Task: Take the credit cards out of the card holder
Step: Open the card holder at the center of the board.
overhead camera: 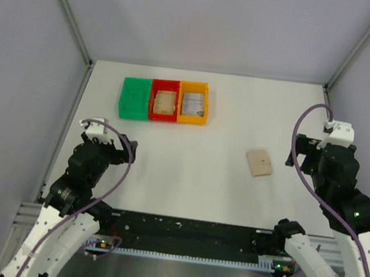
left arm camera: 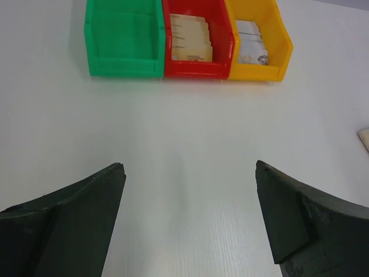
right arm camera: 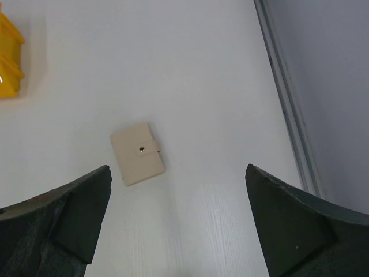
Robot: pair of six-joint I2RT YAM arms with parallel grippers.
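Tan card holder (right arm camera: 137,153) lies flat, closed, its snap fastened.

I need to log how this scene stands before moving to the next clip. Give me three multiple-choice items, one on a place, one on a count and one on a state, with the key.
1. Where is the card holder?
A) in one of the bins
B) between a gripper's fingers
C) flat on the table, right of the bins

2. How many bins hold cards?
A) none
B) two
C) three

3. What state is the card holder in?
A) closed, strap snapped
B) spread open
C) standing on edge

Key:
1 C: it lies alone on bare table, apart from the bins.
2 B: the red bin holds tan cards, the yellow bin holds grey cards, and the green bin holds nothing.
3 A: the right wrist view shows the strap fastened across its front.
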